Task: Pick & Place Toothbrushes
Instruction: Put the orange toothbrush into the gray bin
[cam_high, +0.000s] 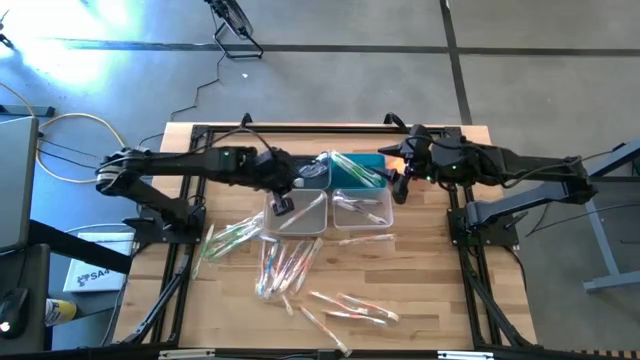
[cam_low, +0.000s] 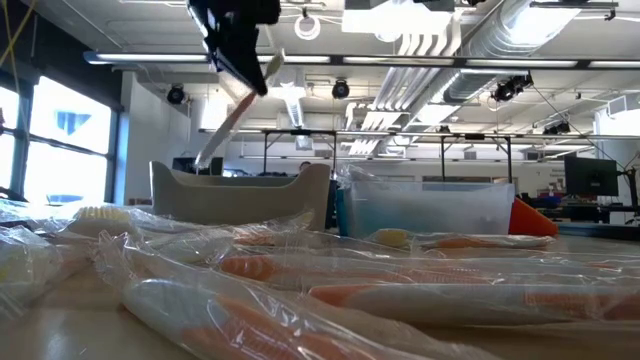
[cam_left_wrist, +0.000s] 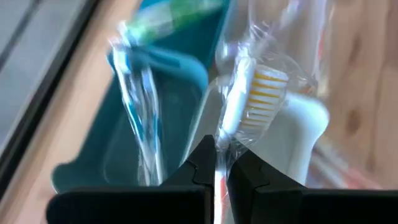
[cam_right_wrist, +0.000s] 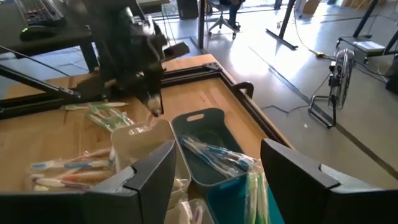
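Observation:
My left gripper (cam_high: 283, 207) hangs over the white bin (cam_high: 300, 215), shut on a wrapped toothbrush (cam_left_wrist: 249, 93) with a white handle and yellowish bristles. In the low view this toothbrush (cam_low: 225, 125) slants down from the gripper (cam_low: 238, 50) toward the white bin (cam_low: 240, 195). My right gripper (cam_right_wrist: 217, 180) stands open and holds nothing, above the right side of the teal bin (cam_high: 358, 170). That bin holds green-handled toothbrushes (cam_right_wrist: 214, 155). Several more wrapped toothbrushes (cam_high: 288, 265) lie loose on the wooden table. My left gripper pinches the toothbrush's white handle (cam_left_wrist: 225, 140), a little behind the bristle head, between its two fingers (cam_left_wrist: 198, 171), through the clear wrapper. The fingers slant down from the table's left side. The toothbrush is lifted clear, its head end pointing ahead of the fingers and its handle end down toward the white bin.
A clear bin (cam_high: 362, 210) with a few toothbrushes stands right of the white bin. Loose toothbrush heaps lie at the table's left (cam_high: 230, 238) and near its front (cam_high: 350, 308). A black frame (cam_high: 190, 150) runs round the table top.

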